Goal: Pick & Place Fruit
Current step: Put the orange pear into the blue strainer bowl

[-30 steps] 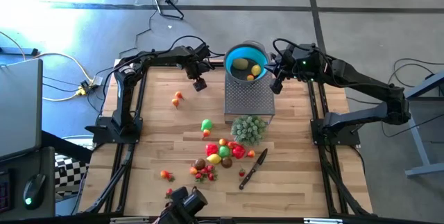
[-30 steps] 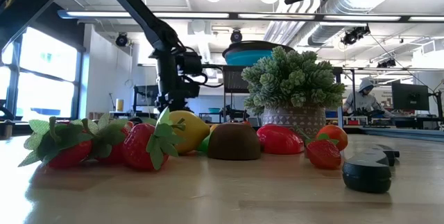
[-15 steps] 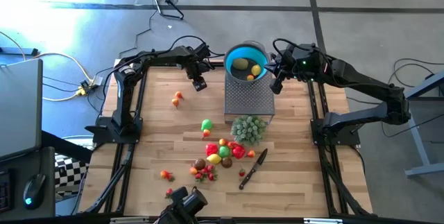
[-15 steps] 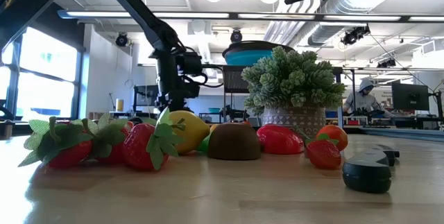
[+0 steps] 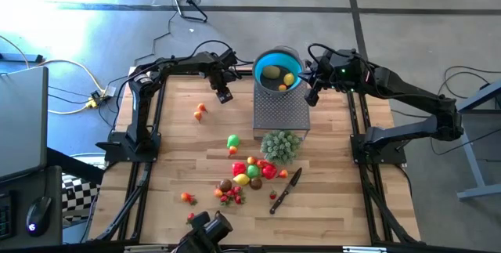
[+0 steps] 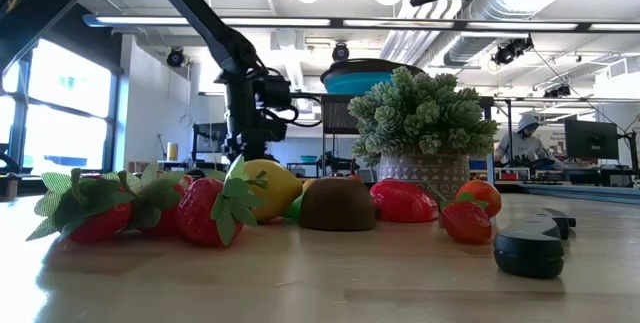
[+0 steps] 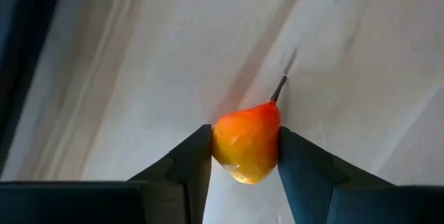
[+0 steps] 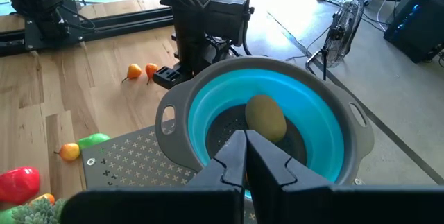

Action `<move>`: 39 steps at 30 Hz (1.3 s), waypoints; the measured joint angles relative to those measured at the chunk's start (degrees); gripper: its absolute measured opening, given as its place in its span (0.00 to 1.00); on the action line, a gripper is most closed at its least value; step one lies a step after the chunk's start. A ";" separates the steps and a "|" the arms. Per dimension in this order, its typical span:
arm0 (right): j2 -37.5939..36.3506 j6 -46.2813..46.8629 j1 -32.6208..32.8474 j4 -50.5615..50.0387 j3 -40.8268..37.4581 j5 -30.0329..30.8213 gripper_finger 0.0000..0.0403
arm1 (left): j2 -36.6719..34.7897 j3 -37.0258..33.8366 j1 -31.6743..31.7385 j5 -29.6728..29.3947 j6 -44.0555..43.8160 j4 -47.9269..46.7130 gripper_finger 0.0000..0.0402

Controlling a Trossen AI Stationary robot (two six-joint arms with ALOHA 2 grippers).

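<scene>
The left gripper [image 7: 245, 156] sits just left of the bowl [image 5: 275, 70], at the far left part of the table [image 5: 184, 147], and its jaws are clamped on a small orange pear [image 7: 247, 143] with a thin dark stem. The pear looks like hollow moulded plastic: light, stiff, glossy and so a little slippery. The fingers [image 7: 186, 160] take it across the fat belly, below the taper, which I judge the right place, since a pinch nearer the stem could squirt it out. Farther left of the bowl, two small orange fruits [image 5: 200, 111] lie on the wood. Inside the bowl rest a dull green fruit [image 5: 271, 72] and a yellow one [image 5: 289, 79]. The bowl stands on a grey perforated box [image 5: 280, 110]; near that, toward the front, are a bushy green plant [image 5: 280, 145], the main heap of fruit [image 5: 249, 171] and a knife [image 5: 286, 189]. Just right of the bowl the right gripper [image 8: 245, 156] hovers with its fingers together, holding nothing.

Against a second ago, the left jaws have drawn in onto the pear; the arm has barely shifted, and nothing else has moved.
</scene>
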 joint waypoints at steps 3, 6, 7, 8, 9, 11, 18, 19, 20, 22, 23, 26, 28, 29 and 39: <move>0.00 0.00 0.00 0.00 0.00 0.00 0.00 | 0.00 1.49 0.00 -0.04 0.23 -3.71 0.36; 0.00 0.00 0.00 0.00 0.00 0.00 0.00 | 0.00 3.62 0.00 -0.04 0.25 -6.69 0.36; 0.00 0.00 0.00 0.00 0.00 0.00 0.00 | 0.00 4.59 0.00 -0.04 0.25 -7.68 0.36; 0.00 0.00 0.00 0.00 0.01 0.00 0.00 | 0.00 5.65 0.00 -0.04 0.25 -8.58 0.36; 0.00 0.00 0.00 0.00 0.00 0.00 0.00 | 0.00 6.76 0.00 -0.04 0.25 -9.43 0.36; 0.00 0.00 0.02 0.00 0.00 0.00 0.00 | 0.00 9.27 0.00 -0.04 0.25 -11.68 0.36; 0.00 -0.02 0.00 0.00 0.00 0.00 0.00 | 0.00 21.41 0.00 -1.16 0.23 -22.44 0.36; 0.00 -0.02 0.01 0.00 0.00 0.00 0.00 | 0.00 23.59 0.00 -1.98 0.23 -23.79 0.36; 0.00 -0.02 0.01 0.00 0.00 0.00 0.01 | -0.02 25.57 0.00 -2.59 0.15 -24.84 0.36; 0.00 -0.02 0.00 0.00 0.00 0.00 0.00 | -0.04 29.74 0.00 -3.92 0.00 -26.77 0.36; 0.00 -0.02 0.00 0.00 0.00 0.00 0.00 | -0.04 31.73 0.00 -4.53 -0.02 -27.37 0.36; 0.00 -0.04 0.00 0.00 0.00 0.00 0.00 | -0.04 37.60 0.00 -6.34 -0.03 -28.00 0.36; 0.00 -0.03 0.00 0.00 0.00 0.00 0.00 | -0.04 41.26 0.00 -7.14 -0.03 -28.17 0.36; 0.00 -0.03 0.00 0.00 0.00 0.00 0.00 | -0.04 43.07 0.00 -7.50 -0.03 -28.14 0.36; 0.00 -0.48 0.00 0.43 0.00 -0.02 0.00 | -2.05 51.30 0.00 -1.66 -4.60 -22.06 0.36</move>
